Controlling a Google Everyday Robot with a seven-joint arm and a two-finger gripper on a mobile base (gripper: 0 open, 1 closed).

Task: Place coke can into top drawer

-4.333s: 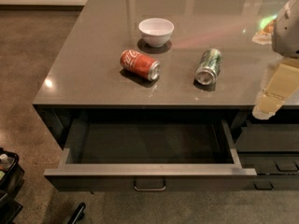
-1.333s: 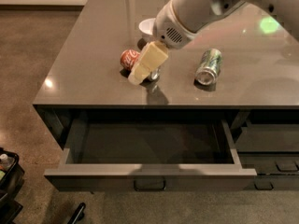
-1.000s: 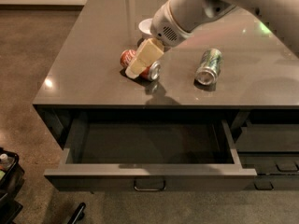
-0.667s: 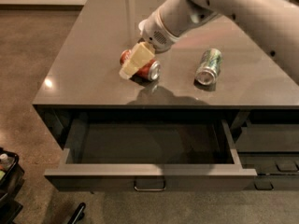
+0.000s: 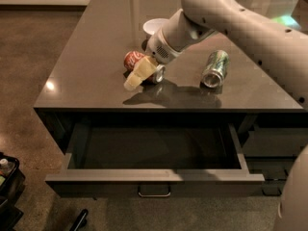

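The red coke can (image 5: 132,59) lies on its side on the dark grey countertop (image 5: 86,71), left of centre. My gripper (image 5: 137,75) reaches down from the upper right, and its cream fingers sit over the front of the can, covering its middle. The can's silver end (image 5: 159,74) shows to the right of the fingers. The top drawer (image 5: 154,177) stands pulled open below the counter's front edge, with nothing inside and a small metal loop handle (image 5: 154,192) on its front.
A green and silver can (image 5: 214,69) lies on its side to the right of the coke can. A white bowl (image 5: 155,27) stands behind my arm. Narrower dark drawers (image 5: 274,148) sit at the right. Brown floor lies to the left.
My arm swung in from the right edge across the counter and came down over the coke can. The can, the green can and the drawer have stayed where they were.
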